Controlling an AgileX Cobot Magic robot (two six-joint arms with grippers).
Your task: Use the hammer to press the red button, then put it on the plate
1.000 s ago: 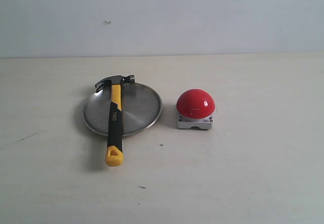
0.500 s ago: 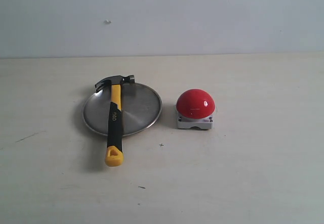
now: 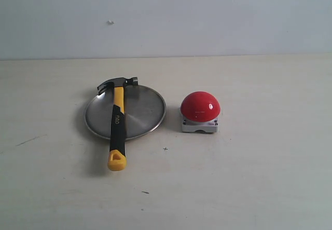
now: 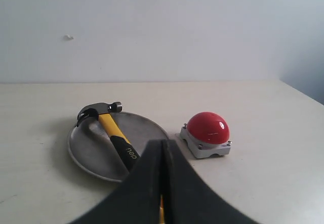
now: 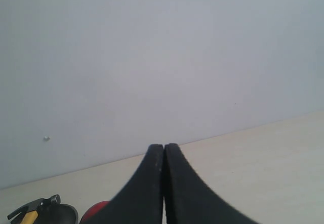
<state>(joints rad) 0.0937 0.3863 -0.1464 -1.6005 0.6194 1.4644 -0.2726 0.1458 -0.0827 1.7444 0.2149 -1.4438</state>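
The hammer point(image 3: 117, 123) lies across the left part of the plate point(image 3: 142, 110), its dark head past the far rim and its yellow looped end on the table in front. The red button point(image 3: 200, 107) sits just right of the plate. Neither gripper shows in the exterior view. In the left wrist view my left gripper point(image 4: 162, 144) is shut with nothing in it, hanging short of the plate point(image 4: 91, 150), the hammer point(image 4: 115, 137) and the red button point(image 4: 208, 129). My right gripper point(image 5: 163, 147) is shut and empty, with the red button point(image 5: 93, 211) and the hammer head point(image 5: 35, 205) low at the frame edge.
A pale table point(image 3: 249, 178) meets a plain white wall point(image 3: 207, 17) behind. A few small dark marks point(image 3: 165, 148) dot the table in front of the plate.
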